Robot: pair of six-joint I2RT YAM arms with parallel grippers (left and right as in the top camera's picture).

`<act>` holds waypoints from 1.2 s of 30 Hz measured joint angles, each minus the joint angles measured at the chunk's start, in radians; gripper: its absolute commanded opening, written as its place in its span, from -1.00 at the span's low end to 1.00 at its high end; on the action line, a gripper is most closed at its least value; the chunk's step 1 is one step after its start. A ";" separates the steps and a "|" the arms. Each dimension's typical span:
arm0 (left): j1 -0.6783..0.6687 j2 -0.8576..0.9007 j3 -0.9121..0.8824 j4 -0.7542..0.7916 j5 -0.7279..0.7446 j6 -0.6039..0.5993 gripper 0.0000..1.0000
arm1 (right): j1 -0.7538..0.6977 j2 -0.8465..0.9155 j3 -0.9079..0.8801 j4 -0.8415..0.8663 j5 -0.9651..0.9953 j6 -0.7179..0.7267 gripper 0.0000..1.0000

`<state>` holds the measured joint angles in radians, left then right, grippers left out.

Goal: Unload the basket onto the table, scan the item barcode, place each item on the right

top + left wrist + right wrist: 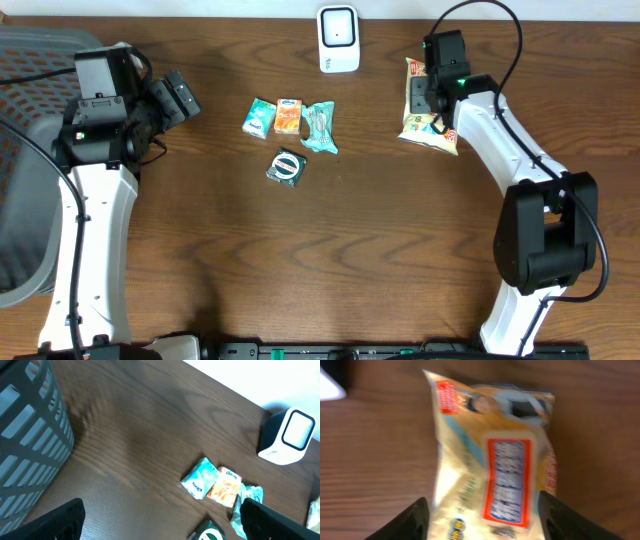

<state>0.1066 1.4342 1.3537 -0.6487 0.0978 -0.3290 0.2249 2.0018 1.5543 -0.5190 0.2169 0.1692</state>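
The right pincer [485, 521] stands with its jaws parted, one dark finger [412, 522] on each side of the yellow snack packet [490, 460]. Neither visibly presses it (the wrist view is blurred, so light contact cannot be ruled out). The packet lies flat on the brown table [370, 460], red-and-white label up, just right of the white scanner [338, 38]. That puts the task's thing close to the reader, but I judge it is not being presented, since its face looks upward, not toward the scanner's window. The left pincer [165, 522] hangs spread wide over bare wood, holding nothing, off near the grey basket [25, 435], probably parked to leave room. Four small packets [289, 116] wait between the arms.
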 measured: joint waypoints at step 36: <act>0.000 0.000 0.000 0.000 0.000 0.000 0.95 | -0.078 0.192 0.064 0.005 0.015 -0.021 -0.98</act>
<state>0.1066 1.4345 1.3537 -0.6487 0.0978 -0.3290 0.1471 2.1937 1.6184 -0.5140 0.2321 0.1482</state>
